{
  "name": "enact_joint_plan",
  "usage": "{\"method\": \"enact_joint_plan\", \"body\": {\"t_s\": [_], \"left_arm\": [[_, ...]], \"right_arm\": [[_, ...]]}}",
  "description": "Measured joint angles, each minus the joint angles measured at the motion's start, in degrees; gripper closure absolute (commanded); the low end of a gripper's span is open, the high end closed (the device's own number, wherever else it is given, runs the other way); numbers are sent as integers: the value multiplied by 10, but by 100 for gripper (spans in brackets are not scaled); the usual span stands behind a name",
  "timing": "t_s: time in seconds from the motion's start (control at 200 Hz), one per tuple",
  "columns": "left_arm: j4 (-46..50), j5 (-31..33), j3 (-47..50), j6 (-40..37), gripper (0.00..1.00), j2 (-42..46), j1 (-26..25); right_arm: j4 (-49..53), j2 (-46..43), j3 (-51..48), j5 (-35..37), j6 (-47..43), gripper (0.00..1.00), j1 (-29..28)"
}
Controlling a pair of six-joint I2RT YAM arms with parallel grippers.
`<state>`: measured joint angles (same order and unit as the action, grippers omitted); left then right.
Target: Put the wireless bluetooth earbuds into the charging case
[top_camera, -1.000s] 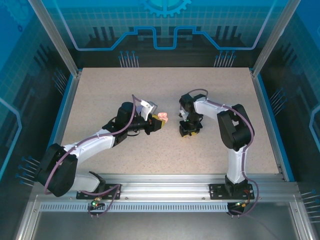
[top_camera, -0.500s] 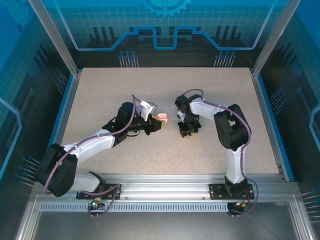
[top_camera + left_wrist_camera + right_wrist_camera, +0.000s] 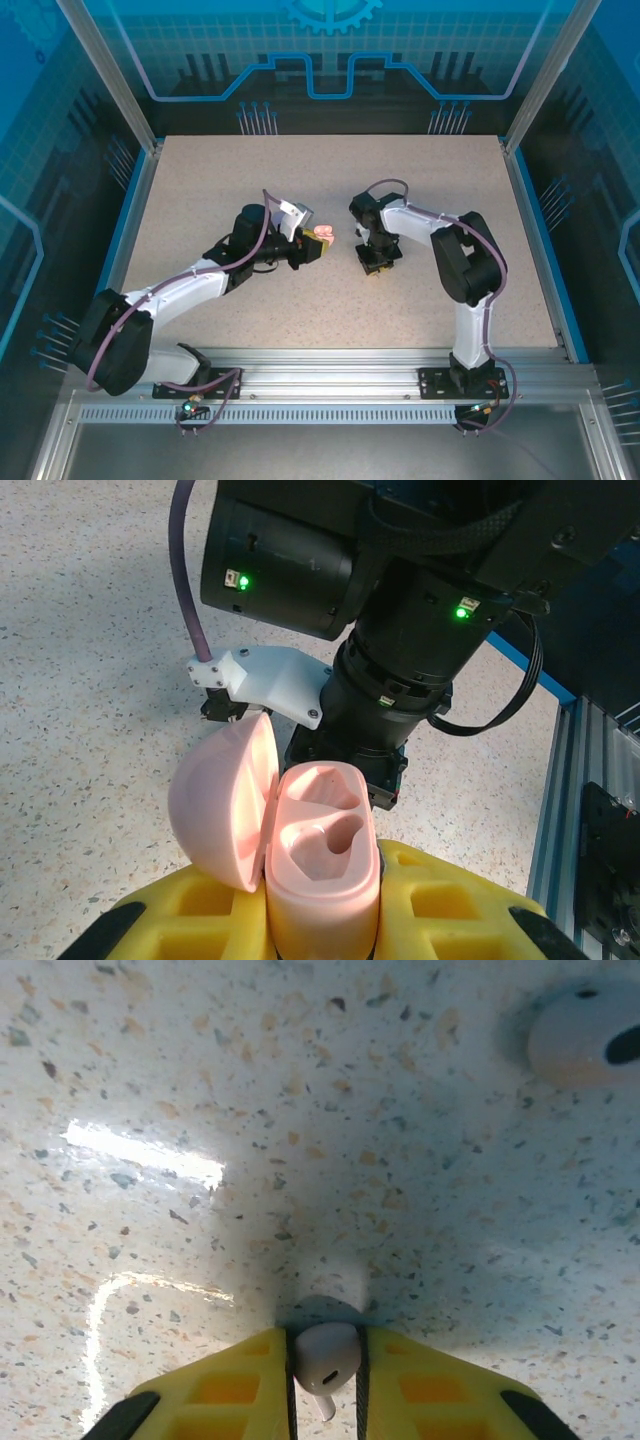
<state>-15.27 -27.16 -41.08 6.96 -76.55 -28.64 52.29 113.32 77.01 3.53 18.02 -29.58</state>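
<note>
The pink charging case (image 3: 325, 825) stands upright between the yellow fingers (image 3: 455, 905) of my left gripper (image 3: 325, 910), which is shut on it. Its lid (image 3: 225, 815) hangs open to the left, and both sockets look bare. From above, the case (image 3: 324, 233) sits at the left gripper (image 3: 317, 245) tip near the table's middle. My right gripper (image 3: 326, 1345) is down at the tabletop and shut on a pale earbud (image 3: 326, 1358), stem pointing back toward the camera. A second pale earbud (image 3: 585, 1040) lies on the table at the upper right. The right gripper (image 3: 373, 264) is just right of the case.
The right arm's black wrist (image 3: 390, 680) hangs close behind the open case. A speckled tabletop (image 3: 250, 180) spreads around both arms, with a blue rail (image 3: 545, 240) along its right side and a metal frame at the near edge.
The right gripper's fingers have closed onto the pale earbud, and that wrist has shifted slightly left toward the case. The left arm and case have stayed put.
</note>
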Motion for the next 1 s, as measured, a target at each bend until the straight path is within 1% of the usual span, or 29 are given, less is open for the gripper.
{"method": "enact_joint_plan", "body": {"t_s": [0.3,0.525,0.84,1.001], "left_arm": [[0,0,0,0,94,1,0],[0,0,0,0,94,1,0],[-5,4,0,7,95,-7,0],[-23,20,7,31,95,-23,-2]], "right_arm": [[-67,-52,-68,-23,24,81,27],[-119,-112,-127,-45,45,81,52],[-202,-198,-190,-92,74,81,63],[-244,-247,-216,-120,89,81,64]]}}
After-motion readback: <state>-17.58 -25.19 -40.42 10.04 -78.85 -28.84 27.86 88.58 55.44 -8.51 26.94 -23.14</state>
